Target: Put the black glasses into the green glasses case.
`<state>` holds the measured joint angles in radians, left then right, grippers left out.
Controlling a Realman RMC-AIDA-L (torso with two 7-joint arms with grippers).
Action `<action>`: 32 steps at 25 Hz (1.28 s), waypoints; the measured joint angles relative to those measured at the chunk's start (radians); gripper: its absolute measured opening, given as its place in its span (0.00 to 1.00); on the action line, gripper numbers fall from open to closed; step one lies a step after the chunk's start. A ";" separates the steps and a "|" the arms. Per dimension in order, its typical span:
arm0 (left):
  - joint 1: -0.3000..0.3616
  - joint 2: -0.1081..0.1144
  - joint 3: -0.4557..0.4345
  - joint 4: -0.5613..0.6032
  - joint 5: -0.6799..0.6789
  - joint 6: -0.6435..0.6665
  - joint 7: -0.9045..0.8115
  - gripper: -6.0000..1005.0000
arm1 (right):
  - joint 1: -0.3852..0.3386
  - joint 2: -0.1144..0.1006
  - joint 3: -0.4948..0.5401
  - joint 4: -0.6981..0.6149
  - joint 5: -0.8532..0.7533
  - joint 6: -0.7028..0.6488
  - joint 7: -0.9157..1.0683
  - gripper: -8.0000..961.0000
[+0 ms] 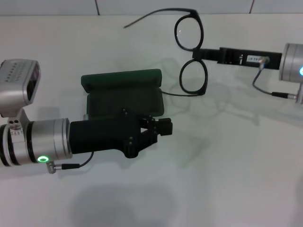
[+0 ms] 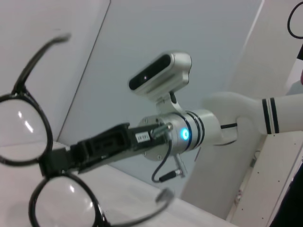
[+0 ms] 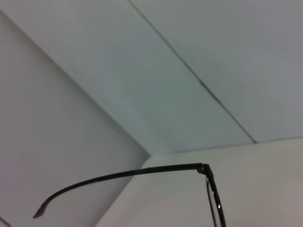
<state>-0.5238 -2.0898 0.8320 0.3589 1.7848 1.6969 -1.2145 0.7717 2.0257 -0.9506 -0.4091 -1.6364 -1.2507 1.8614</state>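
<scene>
In the head view, the left gripper [image 1: 163, 127] sits at lower left of centre, over the near edge of the green glasses case [image 1: 122, 92]; whether its fingers are parted I cannot tell. The case lies open on the white table [image 1: 227, 179], its lid standing at the far side. Right of it, at upper centre, the black glasses [image 1: 191, 52] hang above the table, pinched at the bridge by the closed right gripper [image 1: 198, 54] reaching in from the right edge.

Dark green hinged glasses case [image 1: 121, 87]: near part hidden behind left gripper [image 1: 163, 127].
Thin black-framed glasses [image 2: 28, 156]: lower lens cut off in left wrist view.
</scene>
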 joint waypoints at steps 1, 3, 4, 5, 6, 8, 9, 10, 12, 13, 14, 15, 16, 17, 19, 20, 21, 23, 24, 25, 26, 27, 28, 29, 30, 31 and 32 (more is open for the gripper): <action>0.000 0.000 0.000 0.000 -0.002 0.000 0.001 0.17 | 0.004 0.000 -0.003 0.009 0.001 0.002 -0.009 0.07; 0.000 0.000 -0.001 0.000 -0.002 -0.001 0.002 0.09 | 0.006 0.001 -0.012 0.012 0.001 0.012 -0.022 0.07; 0.000 0.001 -0.001 0.000 -0.003 0.000 0.003 0.07 | 0.006 0.000 -0.015 0.012 0.000 0.016 -0.026 0.07; 0.000 0.001 -0.001 0.001 -0.003 0.000 0.003 0.06 | 0.006 -0.002 -0.020 0.011 -0.002 0.019 -0.027 0.07; 0.000 0.001 -0.001 0.002 -0.003 0.000 0.003 0.04 | 0.006 -0.002 -0.024 0.009 -0.004 0.022 -0.028 0.07; -0.001 0.002 -0.002 0.005 -0.003 0.000 0.004 0.01 | 0.004 -0.004 -0.033 0.006 -0.005 0.020 -0.030 0.07; -0.001 0.003 -0.004 0.006 -0.003 -0.002 0.004 0.01 | 0.002 -0.005 -0.036 0.005 -0.005 0.017 -0.032 0.07; -0.001 0.003 -0.006 0.006 -0.003 -0.004 0.004 0.01 | 0.001 -0.005 -0.036 0.005 -0.005 0.008 -0.037 0.07; -0.001 0.004 -0.012 0.008 -0.004 -0.005 0.004 0.01 | -0.001 -0.005 -0.036 0.005 -0.005 -0.008 -0.046 0.07; -0.001 0.004 -0.013 0.008 -0.006 -0.006 0.004 0.01 | -0.002 -0.005 -0.036 0.005 -0.005 -0.014 -0.049 0.07; -0.001 0.005 -0.014 0.009 -0.009 -0.007 0.004 0.01 | -0.003 -0.005 -0.037 0.005 -0.005 -0.023 -0.054 0.07; -0.001 0.006 -0.014 0.010 -0.014 -0.009 0.004 0.01 | -0.005 -0.005 -0.039 0.005 -0.006 -0.029 -0.058 0.07; -0.002 0.007 -0.014 0.010 -0.019 -0.012 0.004 0.01 | -0.007 -0.005 -0.041 0.005 -0.006 -0.033 -0.060 0.08; -0.002 0.008 -0.014 0.010 -0.024 -0.014 0.004 0.01 | -0.009 -0.005 -0.045 0.003 -0.006 -0.038 -0.063 0.08; -0.003 0.008 -0.014 0.010 -0.031 -0.015 0.004 0.01 | -0.012 -0.005 -0.054 0.002 -0.007 -0.041 -0.066 0.08; -0.004 0.009 -0.014 0.010 -0.035 -0.015 0.004 0.01 | -0.013 -0.005 -0.058 0.002 -0.007 -0.041 -0.066 0.08; -0.005 0.009 -0.014 0.010 -0.038 -0.015 0.004 0.01 | -0.013 -0.005 -0.063 0.002 -0.007 -0.041 -0.067 0.08; -0.010 0.010 -0.014 0.010 -0.041 -0.015 0.004 0.01 | -0.014 -0.006 -0.076 0.001 -0.008 -0.044 -0.070 0.08; -0.014 0.010 -0.014 0.010 -0.043 -0.015 0.004 0.01 | -0.014 -0.006 -0.082 0.001 -0.009 -0.048 -0.073 0.08; -0.018 0.010 -0.014 0.011 -0.045 -0.015 0.004 0.01 | -0.014 -0.006 -0.088 0.000 -0.009 -0.050 -0.077 0.08; -0.021 0.010 -0.014 0.011 -0.046 -0.016 0.004 0.01 | -0.014 -0.006 -0.094 -0.001 -0.009 -0.054 -0.082 0.08; -0.026 0.010 -0.014 0.011 -0.049 -0.016 0.004 0.01 | -0.014 -0.006 -0.099 -0.001 -0.009 -0.058 -0.086 0.08; -0.029 0.009 -0.015 0.011 -0.051 -0.016 0.004 0.01 | -0.014 -0.006 -0.105 -0.002 -0.009 -0.062 -0.090 0.08; -0.034 0.008 -0.015 0.011 -0.053 -0.016 0.004 0.01 | -0.014 -0.006 -0.109 -0.003 -0.009 -0.069 -0.095 0.08; -0.039 0.007 -0.016 0.011 -0.055 -0.016 0.004 0.01 | -0.014 -0.006 -0.112 -0.004 -0.009 -0.078 -0.102 0.08; -0.043 0.007 -0.016 0.011 -0.057 -0.016 0.004 0.01 | -0.014 -0.006 -0.113 -0.005 -0.009 -0.087 -0.109 0.08; -0.046 0.006 -0.016 0.011 -0.059 -0.016 0.004 0.01 | -0.014 -0.005 -0.113 -0.005 -0.009 -0.091 -0.113 0.08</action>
<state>-0.5701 -2.0840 0.8160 0.3701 1.7257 1.6804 -1.2102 0.7577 2.0202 -1.0638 -0.4137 -1.6451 -1.3414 1.7484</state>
